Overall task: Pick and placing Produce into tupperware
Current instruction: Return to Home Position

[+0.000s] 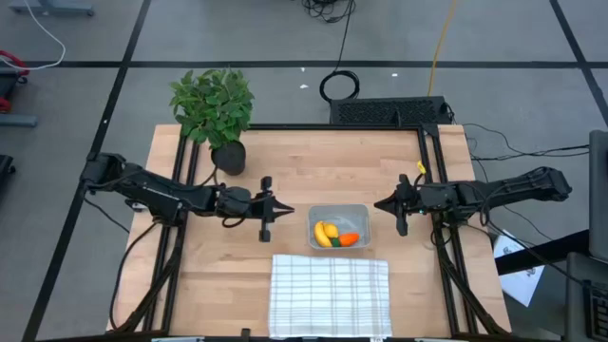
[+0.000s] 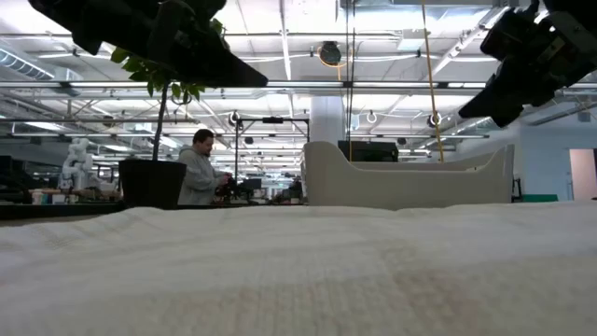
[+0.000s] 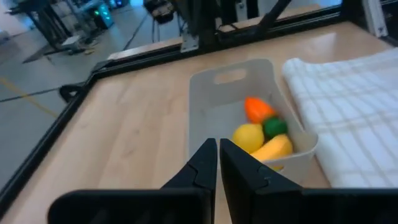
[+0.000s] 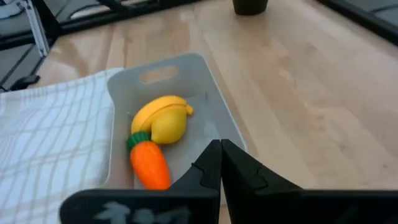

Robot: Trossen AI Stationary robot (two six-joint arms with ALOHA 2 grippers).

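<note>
Since the banana [image 4: 163, 104], lemon [image 4: 169, 126] and carrot [image 4: 150, 165] all lie inside the container [image 4: 161, 68], neither gripper needs a load. The left gripper [image 3: 217, 143] hovers near one end wall and the right gripper [image 4: 220, 144] near the opposite end, both jaws pressed together, empty, clear for retreat.

I see a wooden table [image 1: 304, 161] with a leafy potted plant [image 1: 215, 109] at its far left corner and a white checked cloth [image 1: 330, 294] at its near edge (midway along). Beyond its far edge a black cable coil [image 1: 339, 86] lies on the floor; farther off, a person [image 2: 199, 173].
</note>
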